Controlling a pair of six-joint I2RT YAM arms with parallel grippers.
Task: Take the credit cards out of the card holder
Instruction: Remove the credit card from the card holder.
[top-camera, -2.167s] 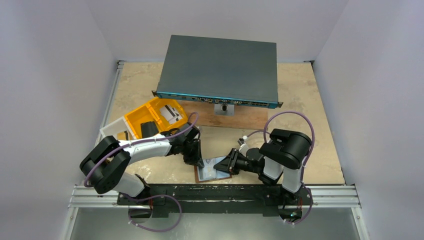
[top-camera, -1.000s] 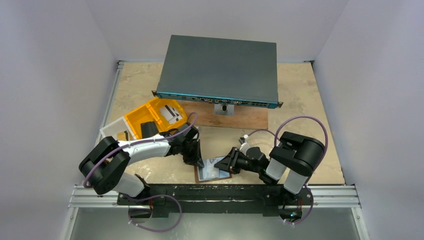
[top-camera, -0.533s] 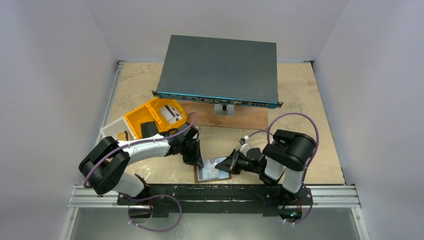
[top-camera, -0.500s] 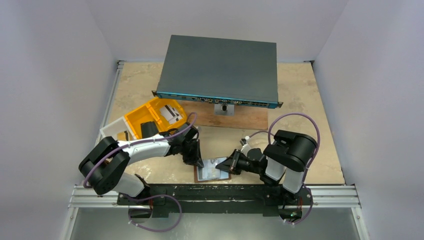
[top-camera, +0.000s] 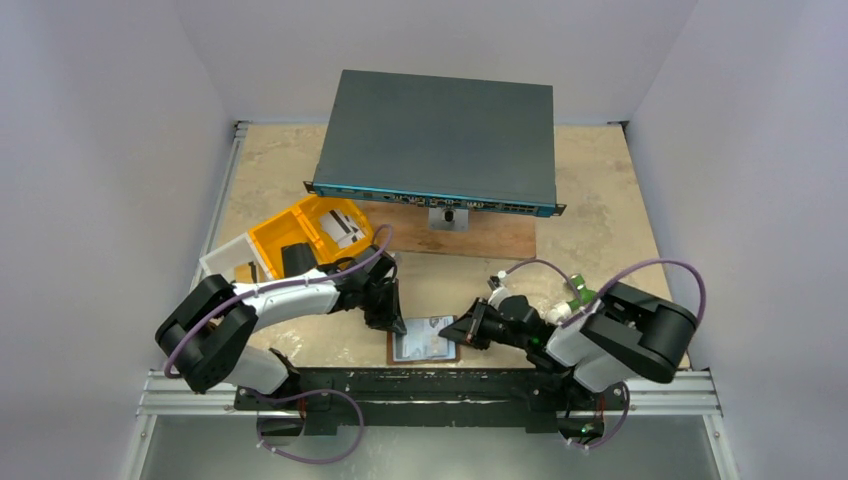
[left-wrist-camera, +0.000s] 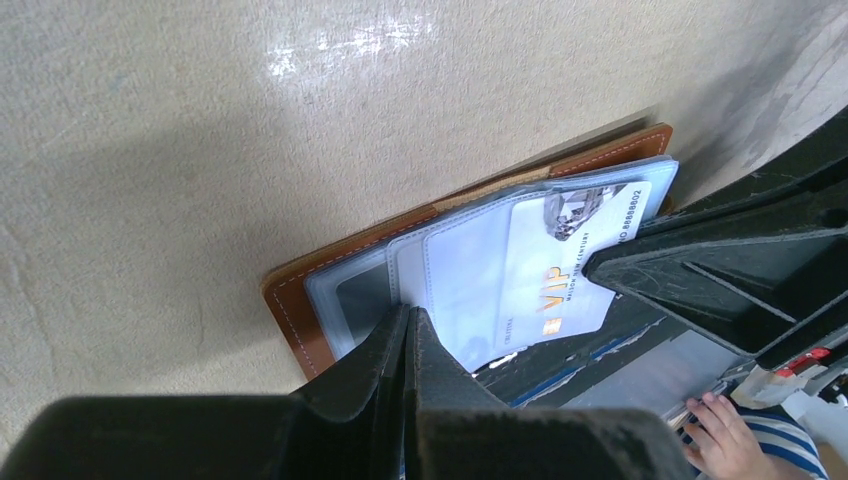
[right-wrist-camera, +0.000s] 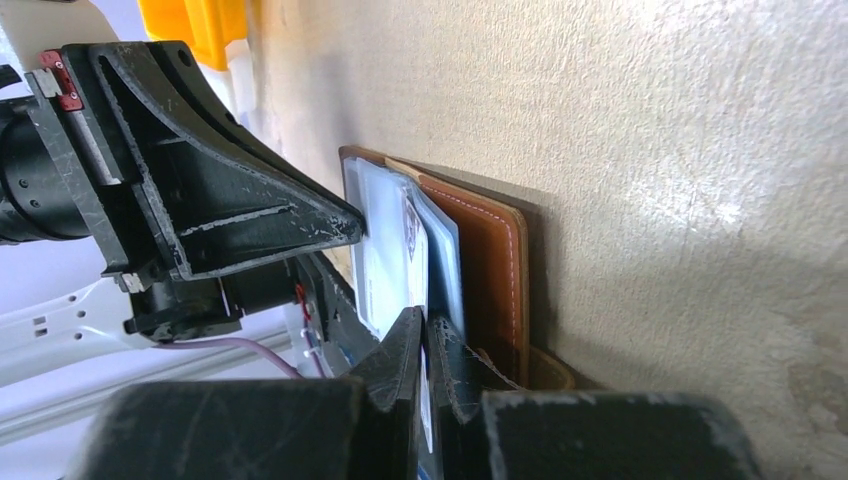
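The brown card holder lies open at the table's near edge, its clear pockets up. It also shows in the left wrist view and the right wrist view. A white credit card marked VIP sticks partway out of a pocket towards the right. My left gripper is shut on the left edge of a clear pocket, pinning the holder. My right gripper is shut on the right edge of the white card. A white card and a black card lie in the yellow tray.
A clear plastic box stands next to the yellow tray at the left. A dark network switch rests on a wooden board at the back. The metal rail runs just in front of the holder's near edge.
My right arm's elbow has dropped and swung out to the right while its gripper stays at the card. The left arm and the card holder have hardly moved.
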